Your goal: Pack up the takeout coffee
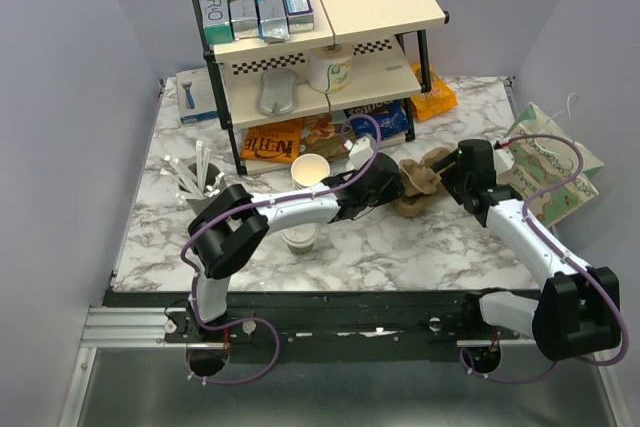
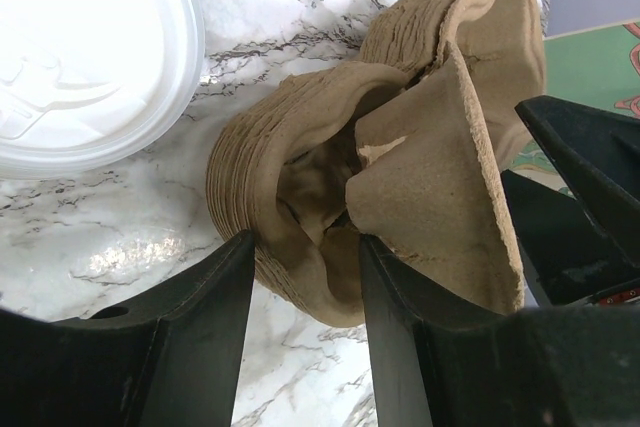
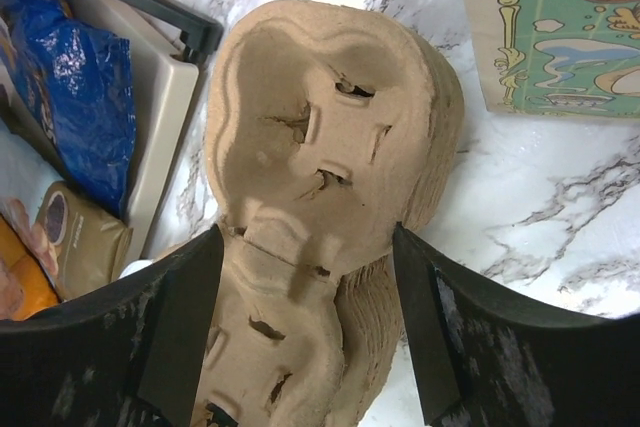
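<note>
- While the left tool (image 2: pixel 305 247) clamps one wall of the brown moulded-cardboard cup carrier (image 2: pixel 440 167), the right tool (image 3: pixel 305 237) straddles its other end; I cannot tell whether it grips.
- Cream paper takeout coffee cup with white plastic lid (image 1: pixel 300 239): on the marble bench (image 1: pixel 420 247), beneath the left arm, near the carrier.

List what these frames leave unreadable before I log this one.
- takeout coffee: top view, the left arm crosses over its upper part.
- white lid: left wrist view, cut off by the top and left edges; what is under it is unseen.
- carrier stack: right wrist view, near end behind the fingers of the right gripper and the bottom edge; carrier count untellable.
</note>
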### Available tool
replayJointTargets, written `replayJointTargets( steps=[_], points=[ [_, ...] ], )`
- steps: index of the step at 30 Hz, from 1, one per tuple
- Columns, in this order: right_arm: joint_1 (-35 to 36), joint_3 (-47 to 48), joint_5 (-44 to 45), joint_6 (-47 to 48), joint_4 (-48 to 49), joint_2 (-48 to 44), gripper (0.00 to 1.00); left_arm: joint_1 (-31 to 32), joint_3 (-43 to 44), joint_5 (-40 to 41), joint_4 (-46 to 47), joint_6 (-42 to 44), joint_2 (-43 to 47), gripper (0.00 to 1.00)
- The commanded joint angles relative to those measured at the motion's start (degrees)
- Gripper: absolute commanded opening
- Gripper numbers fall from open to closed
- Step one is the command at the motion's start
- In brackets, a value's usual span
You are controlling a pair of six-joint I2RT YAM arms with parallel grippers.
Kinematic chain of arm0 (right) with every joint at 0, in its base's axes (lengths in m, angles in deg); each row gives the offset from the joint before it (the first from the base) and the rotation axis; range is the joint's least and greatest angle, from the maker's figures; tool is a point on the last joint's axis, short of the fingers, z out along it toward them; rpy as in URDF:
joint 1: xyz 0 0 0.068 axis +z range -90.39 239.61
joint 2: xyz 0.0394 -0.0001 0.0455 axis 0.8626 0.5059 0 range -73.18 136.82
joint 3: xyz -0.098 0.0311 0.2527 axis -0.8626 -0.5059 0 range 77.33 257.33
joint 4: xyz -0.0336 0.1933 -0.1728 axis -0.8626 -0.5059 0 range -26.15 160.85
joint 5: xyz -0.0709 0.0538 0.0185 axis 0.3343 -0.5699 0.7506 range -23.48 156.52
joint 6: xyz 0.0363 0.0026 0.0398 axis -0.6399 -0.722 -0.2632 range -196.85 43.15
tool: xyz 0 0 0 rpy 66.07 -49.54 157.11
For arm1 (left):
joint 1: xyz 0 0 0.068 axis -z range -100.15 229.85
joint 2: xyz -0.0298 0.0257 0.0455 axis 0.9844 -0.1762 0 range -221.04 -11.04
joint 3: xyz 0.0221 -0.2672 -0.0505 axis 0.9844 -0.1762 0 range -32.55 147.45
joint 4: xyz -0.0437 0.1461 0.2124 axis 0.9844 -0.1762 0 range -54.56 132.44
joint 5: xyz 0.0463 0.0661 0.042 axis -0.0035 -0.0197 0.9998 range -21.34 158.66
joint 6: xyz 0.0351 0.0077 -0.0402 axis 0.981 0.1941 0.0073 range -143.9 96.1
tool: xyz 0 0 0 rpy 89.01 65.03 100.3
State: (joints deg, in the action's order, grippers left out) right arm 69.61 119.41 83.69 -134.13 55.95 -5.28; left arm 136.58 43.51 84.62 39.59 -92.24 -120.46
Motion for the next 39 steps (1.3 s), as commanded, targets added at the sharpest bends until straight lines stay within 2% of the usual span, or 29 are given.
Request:
replayJointTargets(
  steps=[1,9,13,19,22,32,34,37,38,39],
  points=[
    [-0.24,-1.48,2.95,-2.22,4.51,-0.57,0.74,-0.04,-0.46,-0.50,1.36,0.57,0.00,0.54],
    [-0.33,-1.57,3.40,-0.65,8.30,-1.28,0.67,-0.04,-0.20,-0.94,1.01,0.83,-0.70,0.54],
    [-0.24,-2.88,2.44,-0.21,13.38,-0.93,0.61,-0.04,0.06,-0.85,0.74,1.01,-0.88,0.54],
    [-0.24,-2.71,0.86,0.06,16.02,1.80,0.56,-0.04,0.59,-1.11,0.04,1.27,-1.40,0.54],
    [-0.33,-2.97,0.93,-0.38,16.65,2.85,0.47,-0.04,0.76,-1.03,-0.05,1.36,-1.58,0.54],
    [-0.33,-4.82,0.76,-0.91,19.82,4.70,0.42,-0.04,1.20,-1.20,-0.40,1.45,-2.02,0.54],
    [-0.24,-5.17,0.41,-0.73,20.78,5.40,0.38,-0.04,1.20,-1.20,-0.40,1.36,-2.02,0.54],
    [-0.24,-5.26,0.50,-0.56,21.05,5.40,0.22,-0.04,1.38,-1.11,-0.49,1.63,-2.28,0.54],
    [-0.24,-5.43,0.85,-0.47,21.05,5.05,0.11,-0.04,1.47,-1.11,-0.57,1.54,-2.28,0.54],
    [-0.24,-5.52,1.02,-0.47,21.05,4.62,0.06,-0.04,1.47,-1.03,-0.58,1.71,-2.37,0.54]
  ],
)
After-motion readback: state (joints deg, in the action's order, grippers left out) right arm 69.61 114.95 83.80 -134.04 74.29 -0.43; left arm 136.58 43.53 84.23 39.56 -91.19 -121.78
